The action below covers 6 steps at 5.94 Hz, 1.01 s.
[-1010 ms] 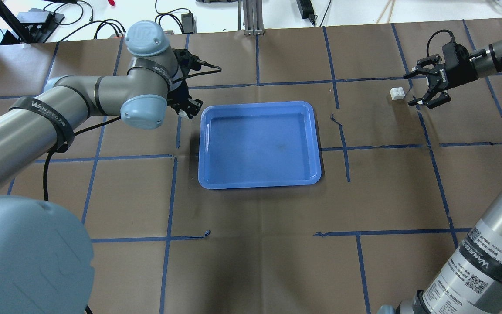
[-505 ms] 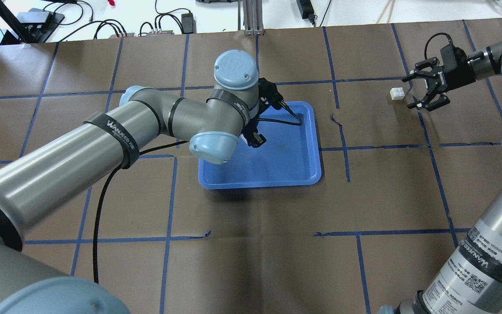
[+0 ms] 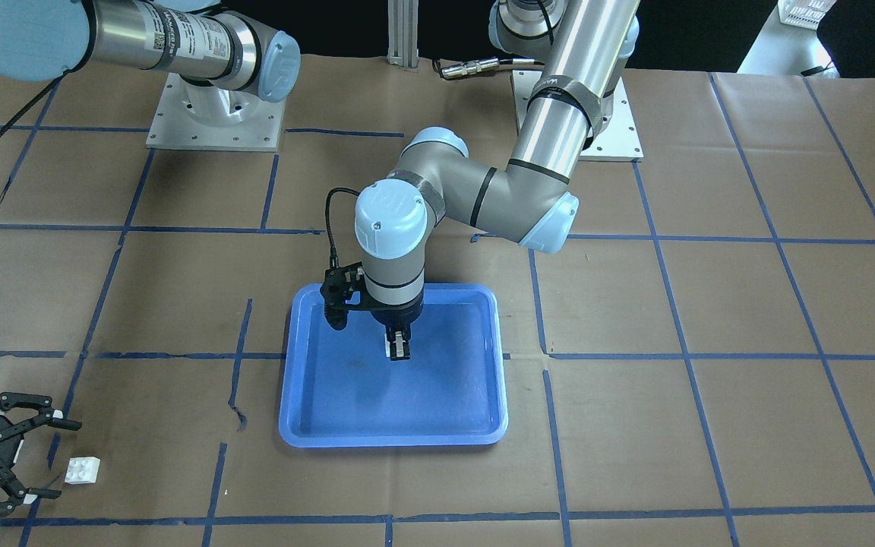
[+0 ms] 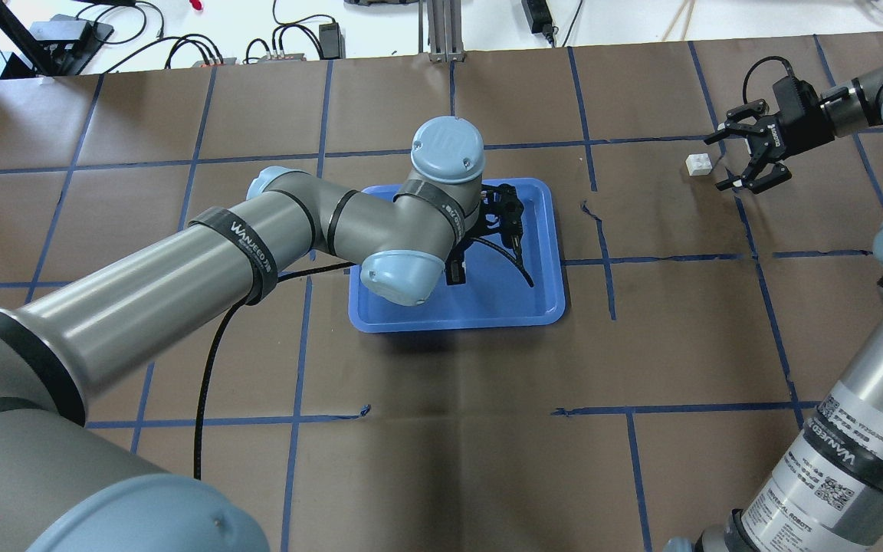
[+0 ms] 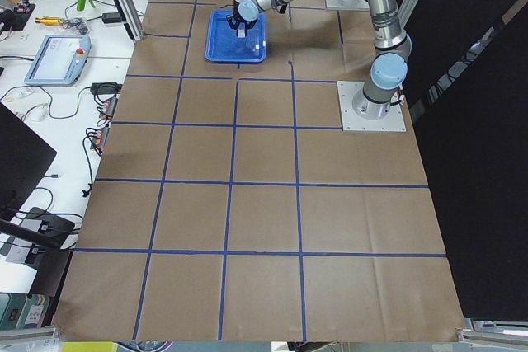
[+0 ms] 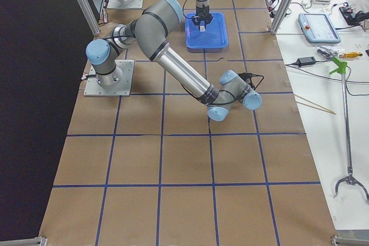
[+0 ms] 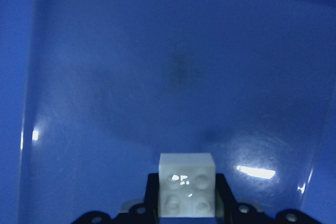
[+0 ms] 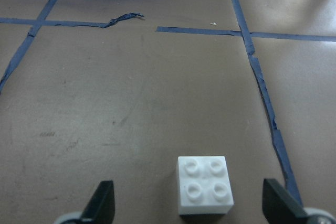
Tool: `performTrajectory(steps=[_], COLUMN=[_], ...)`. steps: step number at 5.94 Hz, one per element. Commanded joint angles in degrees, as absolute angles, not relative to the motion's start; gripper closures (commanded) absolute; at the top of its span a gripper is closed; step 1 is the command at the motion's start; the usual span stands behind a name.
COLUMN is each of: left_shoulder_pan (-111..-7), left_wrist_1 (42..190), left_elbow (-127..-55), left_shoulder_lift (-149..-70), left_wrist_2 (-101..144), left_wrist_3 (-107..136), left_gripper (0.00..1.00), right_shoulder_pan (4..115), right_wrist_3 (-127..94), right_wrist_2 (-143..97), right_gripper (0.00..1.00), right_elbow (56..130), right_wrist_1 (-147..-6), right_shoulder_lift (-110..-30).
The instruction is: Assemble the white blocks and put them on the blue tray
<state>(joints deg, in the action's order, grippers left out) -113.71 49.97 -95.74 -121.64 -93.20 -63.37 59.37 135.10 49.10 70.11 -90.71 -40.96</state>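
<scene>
My left gripper [image 3: 399, 349] hangs over the middle of the blue tray [image 3: 445, 410], shut on a white block [image 3: 390, 348]. In the left wrist view the studded block [image 7: 187, 191] sits between the fingers [image 7: 224, 195] above the tray floor [image 7: 157, 77]. In the overhead view the left arm covers much of the tray [image 4: 541, 299]. The second white block [image 4: 699, 164] lies on the brown paper far right of the tray. My right gripper [image 4: 717, 161] is open beside it. In the right wrist view this block [image 8: 205, 184] lies between the spread fingers [image 8: 102, 203], untouched.
Brown paper with blue tape lines [image 4: 602, 253] covers the table. Cables and power bricks [image 4: 296, 34] lie beyond its far edge. The arm bases [image 3: 213, 114] stand on the robot's side. Tools and a tablet lie on the side bench [image 6: 320, 27].
My left arm has swung right, from beside the tray's left rim to over its middle, carrying the white block. My right gripper has shifted slightly and stays open by the other block.
</scene>
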Motion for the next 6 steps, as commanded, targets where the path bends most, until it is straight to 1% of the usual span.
performTrajectory(steps=[1, 2, 3, 4, 5, 6], left_shoulder_pan=[-113.03, -112.94, -112.94, -112.94, -112.94, -112.94], left_wrist_1=[50.18, 50.01, 49.92, 49.83, 50.44, 51.32], left_elbow=[-96.41, -96.5, -96.5, -96.59, -96.5, -96.16], left_shoulder_lift=[-122.08, -122.08, -122.08, -122.52, -121.91, -120.86], left_wrist_2=[-93.51, -93.52, -93.6, -93.34, -93.86, -93.78], left_wrist_3=[-65.74, -65.66, -65.31, -65.22, -65.39, -65.04], left_gripper=[0.96, 0.96, 0.86, 0.4, 0.01, 0.01], right_shoulder_pan=[60.02, 60.03, 60.03, 60.03, 60.03, 60.03], right_wrist_3=[135.26, 135.35, 135.35, 135.35, 135.35, 135.35], right_wrist_2=[49.13, 49.13, 49.13, 49.13, 49.13, 49.13], right_gripper=[0.01, 0.14, 0.21, 0.21, 0.35, 0.5], right_elbow=[69.87, 69.87, 69.96, 69.96, 69.87, 69.87], right_wrist_1=[-89.74, -89.74, -89.91, -90.26, -90.87, -91.05], right_shoulder_lift=[-40.69, -40.69, -40.61, -40.43, -40.43, -40.43])
